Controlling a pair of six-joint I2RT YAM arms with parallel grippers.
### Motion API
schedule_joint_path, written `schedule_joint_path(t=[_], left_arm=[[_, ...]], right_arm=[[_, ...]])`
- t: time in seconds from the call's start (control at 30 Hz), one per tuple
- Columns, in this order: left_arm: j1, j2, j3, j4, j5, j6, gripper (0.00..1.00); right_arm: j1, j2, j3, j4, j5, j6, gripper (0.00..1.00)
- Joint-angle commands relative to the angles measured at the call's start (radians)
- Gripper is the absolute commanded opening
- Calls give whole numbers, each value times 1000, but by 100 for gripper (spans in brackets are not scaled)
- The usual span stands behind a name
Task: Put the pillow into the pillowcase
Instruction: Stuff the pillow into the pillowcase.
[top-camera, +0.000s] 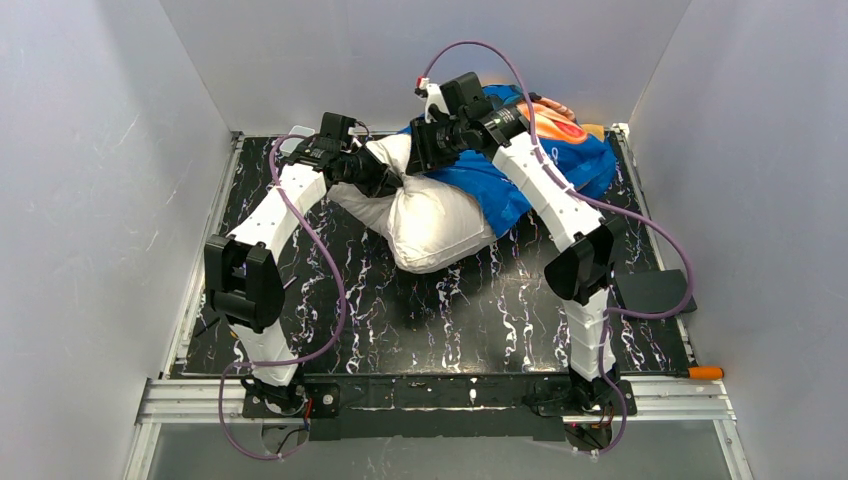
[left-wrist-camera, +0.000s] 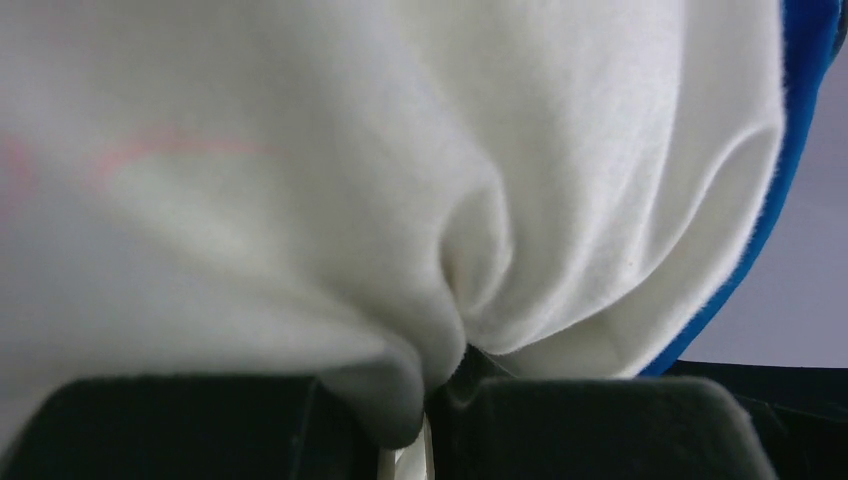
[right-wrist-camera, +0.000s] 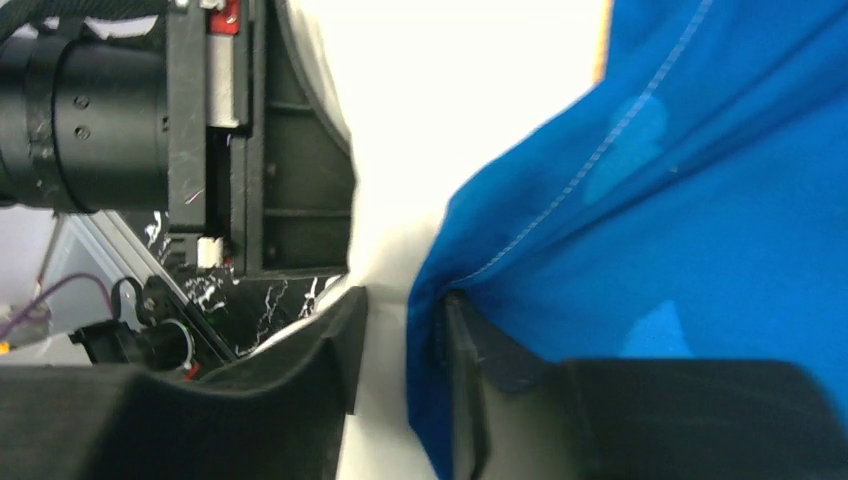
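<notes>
With the pillow (top-camera: 432, 226) lying on the table (top-camera: 450, 320), its far end inside the blue pillowcase (top-camera: 505, 192), the left gripper (left-wrist-camera: 425, 405) clamps a pillow fold to steady it, while the right gripper (right-wrist-camera: 400, 350) is closed, pinching the hem and the pillow together between its fingers.

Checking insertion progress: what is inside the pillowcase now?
The far end of the pillow is inside the pillowcase; its near end sticks out bare. How deep it reaches is hidden under the blue fabric.
</notes>
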Motion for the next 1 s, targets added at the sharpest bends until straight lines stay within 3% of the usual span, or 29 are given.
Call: schedule_joint_path(t=[0.0,0.07,0.2,0.47,0.57,0.7,0.73,0.83,0.97], left_arm=[[-28,-16,66,228,81,-46,0],[-28,-16,66,225,83,-43,0],[-29,-14,67,233,85,-47,0],[-26,0,108,252,102,-79,0],[-22,-1,126,266,107,-94,0],[-17,-18,138,285,108,-107,0],[-15,-25,140,288,106,-107,0],[3,-55,136,273,104,-76,21],[70,-128,109,201,100,1,46]], right_arm=[[97,11,-11,-70,-186,-15,50],[96,9,-13,-74,-174,-12,61],[99,8,-34,-111,-134,-44,69],[121,64,-52,-282,108,-124,71],[124,107,-33,-346,177,-131,53],[125,116,1,-343,193,-132,8],[125,117,17,-343,188,-128,1],[114,116,72,-337,145,-99,1],[29,45,61,-206,-32,35,1]])
